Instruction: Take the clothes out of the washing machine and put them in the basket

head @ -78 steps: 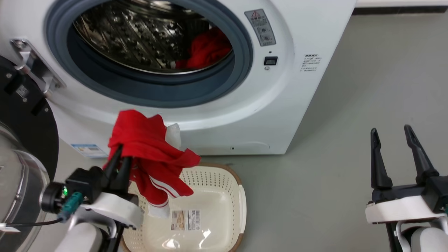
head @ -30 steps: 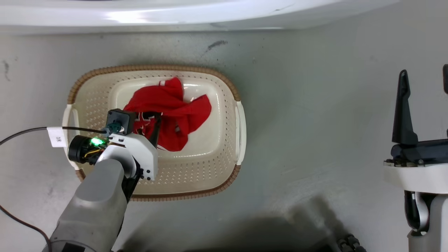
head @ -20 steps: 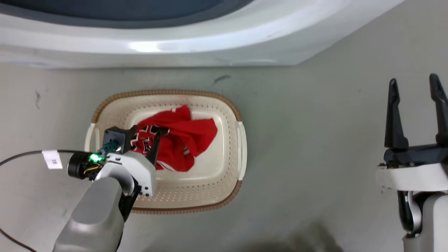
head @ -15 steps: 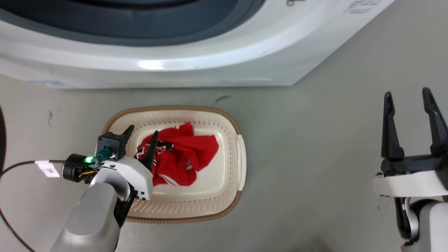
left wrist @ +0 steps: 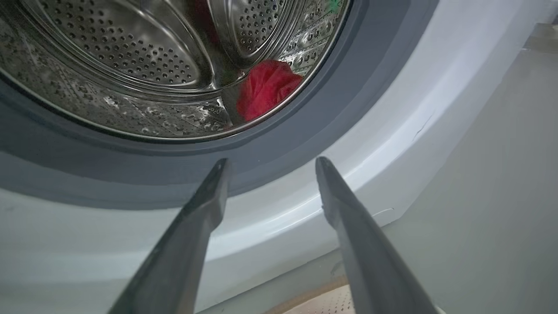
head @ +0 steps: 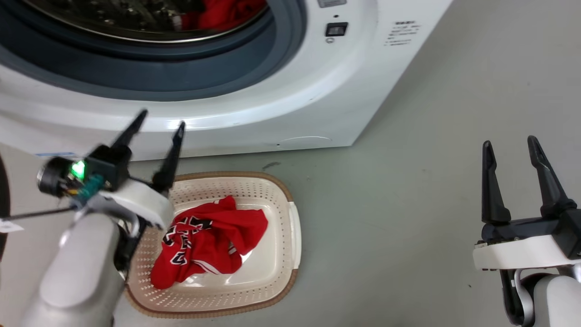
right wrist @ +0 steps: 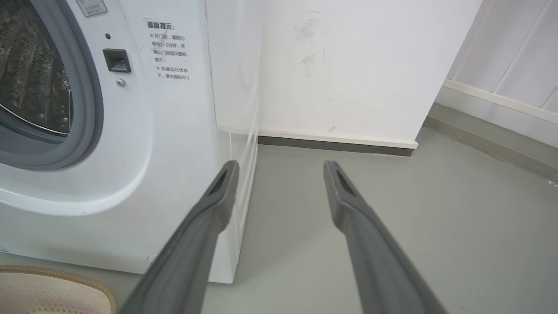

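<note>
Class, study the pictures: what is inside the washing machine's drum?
A red garment lies low in the perforated steel drum. The grey door ring covers the drum's front lip and the garment's lower edge, so anything lying there cannot be seen.

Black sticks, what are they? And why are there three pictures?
They are a robot's two hands, called grippers: the left gripper and the right gripper. Both are open and hold nothing. The head picture comes from a camera on the robot's head, looking down. The other two come from cameras on its wrists, looking along the fingers. On the floor stands a basket with a lettered red cloth in it. Another red cloth lies inside the washer; the left wrist camera sees it.
</note>
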`<state>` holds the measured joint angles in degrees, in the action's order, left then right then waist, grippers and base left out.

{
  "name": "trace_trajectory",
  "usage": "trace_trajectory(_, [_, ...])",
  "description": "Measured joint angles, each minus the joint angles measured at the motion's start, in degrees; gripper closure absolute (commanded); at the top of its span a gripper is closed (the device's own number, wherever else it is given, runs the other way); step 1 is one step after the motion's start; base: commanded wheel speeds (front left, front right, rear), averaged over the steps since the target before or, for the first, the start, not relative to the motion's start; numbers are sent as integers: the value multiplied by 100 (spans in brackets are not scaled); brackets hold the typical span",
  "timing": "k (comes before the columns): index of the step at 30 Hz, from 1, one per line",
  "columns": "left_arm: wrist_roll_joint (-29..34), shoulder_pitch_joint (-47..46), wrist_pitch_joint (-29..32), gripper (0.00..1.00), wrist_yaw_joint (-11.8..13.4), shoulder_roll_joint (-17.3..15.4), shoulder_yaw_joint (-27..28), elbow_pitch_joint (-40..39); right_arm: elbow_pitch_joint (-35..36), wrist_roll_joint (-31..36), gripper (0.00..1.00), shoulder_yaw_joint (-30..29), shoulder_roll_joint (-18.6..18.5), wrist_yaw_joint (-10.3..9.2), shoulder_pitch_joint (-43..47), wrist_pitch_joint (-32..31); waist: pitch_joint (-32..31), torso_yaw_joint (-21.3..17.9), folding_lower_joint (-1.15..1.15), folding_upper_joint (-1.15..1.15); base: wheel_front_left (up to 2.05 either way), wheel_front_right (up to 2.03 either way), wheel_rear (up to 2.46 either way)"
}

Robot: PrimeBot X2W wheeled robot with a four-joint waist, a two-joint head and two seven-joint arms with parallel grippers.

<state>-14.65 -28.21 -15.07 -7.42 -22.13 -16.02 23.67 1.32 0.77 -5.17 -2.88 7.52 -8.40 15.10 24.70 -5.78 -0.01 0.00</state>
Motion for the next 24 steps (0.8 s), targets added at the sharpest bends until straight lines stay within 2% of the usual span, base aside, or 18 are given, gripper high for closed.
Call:
trace_trajectory(3, [-168, -375, 40, 0, 1, -293, -125, -35, 1, -80, 0, 25, -1, 0, 0, -1, 82, -151, 0, 0, 0, 0, 0])
trace_trajectory(6, [-316, -887, 468, 0, 1, -524, -279, 53, 7, -181, 0, 11, -1, 0, -2, 0, 227, -296, 0, 0, 0, 0, 0])
trace_trajectory(21, [-1570, -4194, 3519, 0, 1, -1659, -1480, 661, 60, -779, 0, 369, -2, 0, -182, -1, 1416, -1118, 2, 0, 0, 0, 0])
trace_trajectory(24, [-1572, -4751, 4051, 0, -7, -1880, -1734, 855, 60, -869, 0, 492, -3, 0, -213, -1, 1668, -1306, 2, 0, 0, 0, 0])
